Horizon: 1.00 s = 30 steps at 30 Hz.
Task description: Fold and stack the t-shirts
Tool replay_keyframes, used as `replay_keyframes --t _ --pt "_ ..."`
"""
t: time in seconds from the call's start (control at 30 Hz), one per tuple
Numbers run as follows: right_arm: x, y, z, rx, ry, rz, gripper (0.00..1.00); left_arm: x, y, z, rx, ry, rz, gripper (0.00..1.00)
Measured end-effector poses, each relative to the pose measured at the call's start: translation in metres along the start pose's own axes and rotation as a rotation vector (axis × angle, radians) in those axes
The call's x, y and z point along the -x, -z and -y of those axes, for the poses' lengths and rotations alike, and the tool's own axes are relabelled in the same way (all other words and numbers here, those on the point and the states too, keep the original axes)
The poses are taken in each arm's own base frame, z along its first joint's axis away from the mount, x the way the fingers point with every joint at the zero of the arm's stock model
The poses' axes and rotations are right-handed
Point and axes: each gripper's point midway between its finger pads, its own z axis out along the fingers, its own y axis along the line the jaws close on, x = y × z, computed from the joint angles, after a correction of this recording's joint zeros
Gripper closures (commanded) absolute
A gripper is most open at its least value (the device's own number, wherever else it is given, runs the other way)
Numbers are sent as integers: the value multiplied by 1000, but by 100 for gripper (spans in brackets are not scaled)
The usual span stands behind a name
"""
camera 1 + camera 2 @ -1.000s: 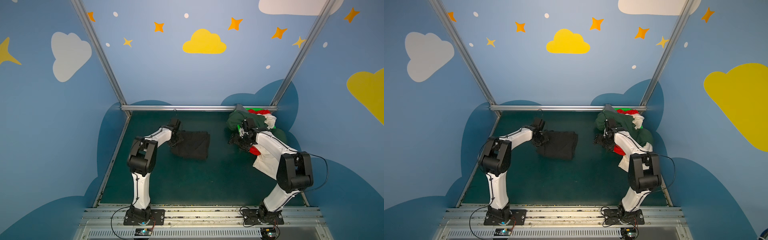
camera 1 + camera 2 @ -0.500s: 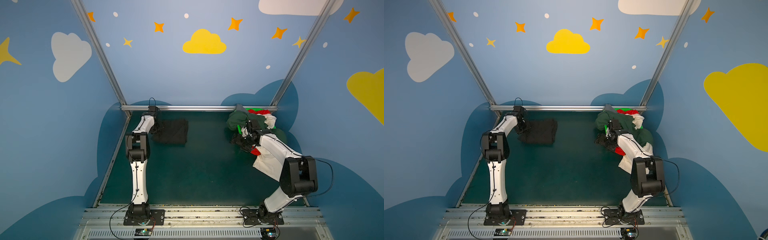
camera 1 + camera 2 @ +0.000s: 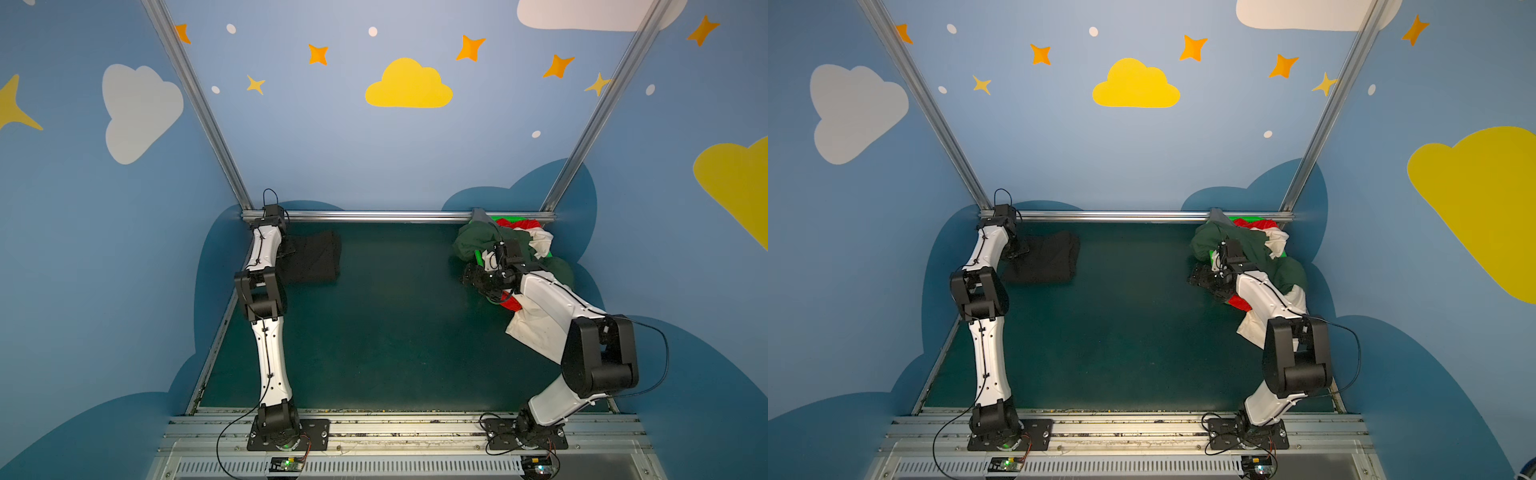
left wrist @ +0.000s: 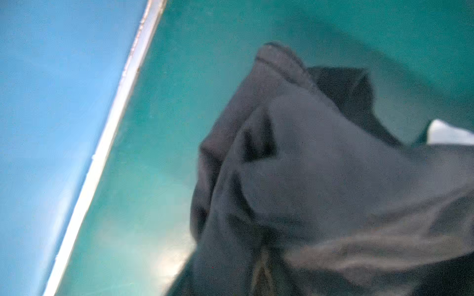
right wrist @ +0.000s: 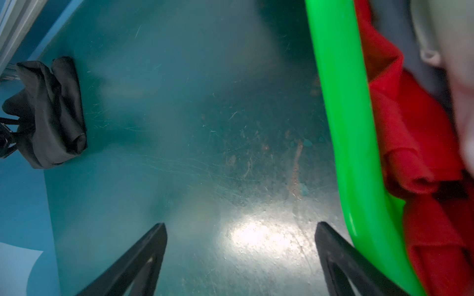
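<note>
Lying as a compact dark rectangle just in front of the aluminium rail (image 3: 374, 216), near its left end in both top views, the black t-shirt (image 3: 316, 257) looks folded. I judge it was parked there to start the stack well away from the unfolded heap. The left gripper (image 3: 287, 249) sits at the edge of this shirt. Its fingers are hidden in both top views, and the left wrist view shows only rumpled black cloth close up, so I cannot tell whether it is spread or pinching.

At the rail's right end, the green basket (image 5: 333, 102) holds the red t-shirt (image 5: 410, 143). The dark green t-shirt (image 3: 471, 243) drapes over the basket's rim, and the white t-shirt (image 3: 536, 332) spills away from the rail under the right arm. The right gripper (image 5: 240, 225) hovers over bare table (image 3: 395, 332) beside the basket rim, jaws spread wide and empty, probably poised to pull out the next shirt.
</note>
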Motion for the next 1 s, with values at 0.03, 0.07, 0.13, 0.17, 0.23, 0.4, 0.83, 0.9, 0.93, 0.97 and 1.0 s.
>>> replay_keyframes --t 0.03,0.07,0.13,0.17,0.23,0.4,0.83,0.9,0.93,0.97,1.0 --pt "1 2 3 -7 8 20 6 -4 1 -1 13 -5 -1 0" --pt "2 6 6 -20 19 49 6 -10 4 -2 25 -12 -4 0" --pt "3 13 14 -49 41 109 6 -26 13 -5 49 -18 -2 0" --pt "5 19 18 -67 57 149 6 -34 21 -7 57 -20 12 0" --pt "7 32 27 -107 100 235 5 -51 44 -8 58 -10 60 0" --pt "14 67 54 -212 204 497 3 -88 109 -15 -18 101 300 0" --pt "27 49 111 -415 230 710 2 -175 127 -27 -110 139 591 0" --pt "30 49 112 -417 236 724 3 -176 129 -29 -126 144 639 0" --pt "30 49 112 -415 242 732 2 -180 127 -30 -133 141 656 0" --pt "29 49 112 -413 250 740 3 -187 123 -30 -136 133 656 0" --pt "29 49 112 -412 258 749 3 -193 120 -31 -138 125 649 0"
